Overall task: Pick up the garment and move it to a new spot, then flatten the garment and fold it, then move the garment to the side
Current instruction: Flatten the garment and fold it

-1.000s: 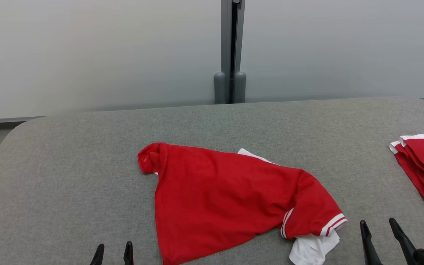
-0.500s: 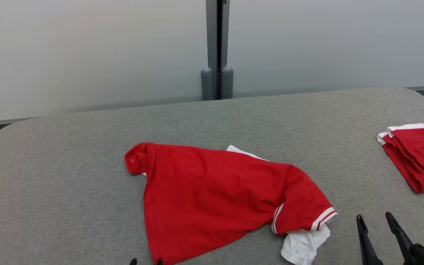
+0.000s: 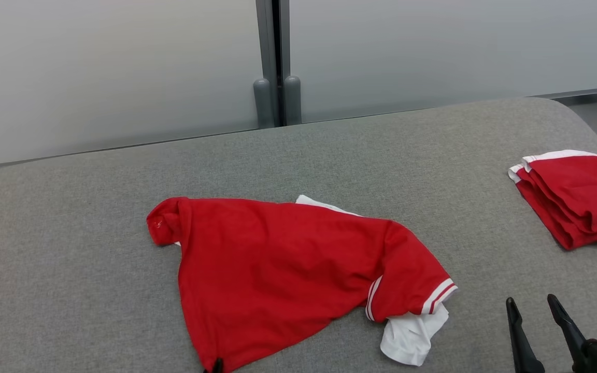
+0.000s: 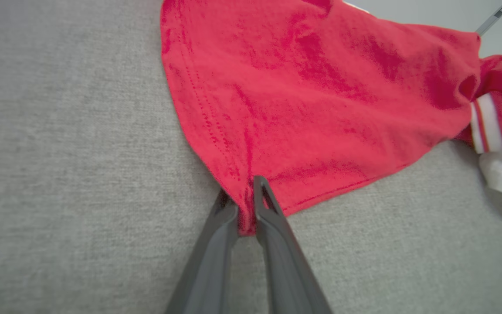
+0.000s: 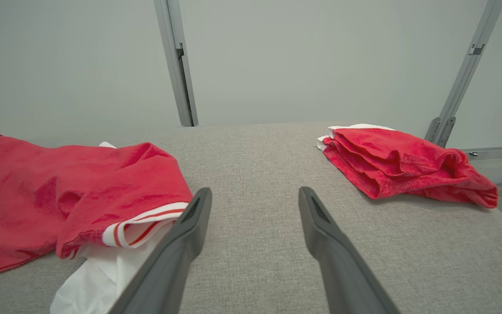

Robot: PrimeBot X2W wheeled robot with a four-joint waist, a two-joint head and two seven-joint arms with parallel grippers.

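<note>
The garment (image 3: 278, 264) is a red shirt with white striped cuffs and a white inner layer, lying rumpled in the middle of the grey cloth-covered table (image 3: 70, 290). In the left wrist view my left gripper (image 4: 242, 192) is shut on the garment (image 4: 312, 100), pinching its near hem corner between the two dark fingers. That gripper's tip (image 3: 218, 365) pokes up at the bottom edge of the head view. My right gripper (image 3: 531, 305) stands open to the right of the shirt's sleeve, holding nothing. In the right wrist view its fingers (image 5: 255, 196) spread wide beside the garment (image 5: 59, 187).
A folded pile of red and white clothing (image 3: 573, 197) (image 5: 399, 165) lies at the table's right edge. A grey partition wall with a vertical post (image 3: 275, 62) runs behind the table. Bare table surface lies to the left of the shirt and behind it.
My left gripper moved right to the shirt's near hem corner and closed on it. The head camera turned, shifting the whole picture left. The right gripper stayed open.
</note>
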